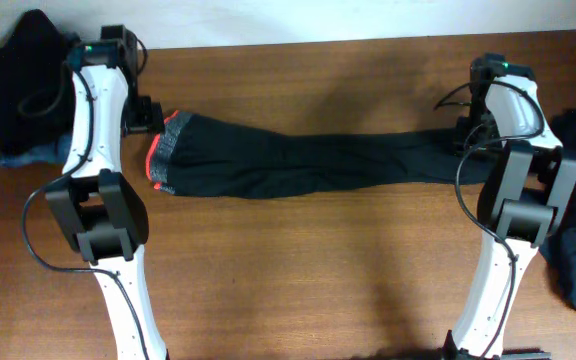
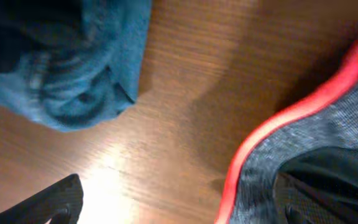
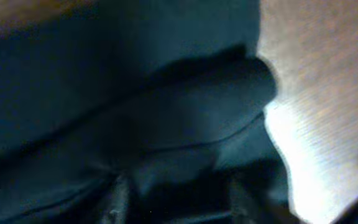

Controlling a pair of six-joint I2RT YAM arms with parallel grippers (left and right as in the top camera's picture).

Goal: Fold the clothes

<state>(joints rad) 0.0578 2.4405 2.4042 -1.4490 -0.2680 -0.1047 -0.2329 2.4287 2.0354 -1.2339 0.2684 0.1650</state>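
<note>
Black trousers (image 1: pixel 298 160) with a red-trimmed waistband lie stretched across the surface (image 1: pixel 318 270) between my arms; left tool (image 2: pixel 179 208) spread wide at the waistband end, gripping nothing; right tool (image 3: pixel 176 202) at the leg end, view dark and blurred, can't tell its state; blue jeans (image 2: pixel 73 93) near left tool.

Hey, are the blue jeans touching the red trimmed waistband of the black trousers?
Apart. The left wrist view shows bare wooden table between the blue jeans and the trousers' red-trimmed waistband.
</note>
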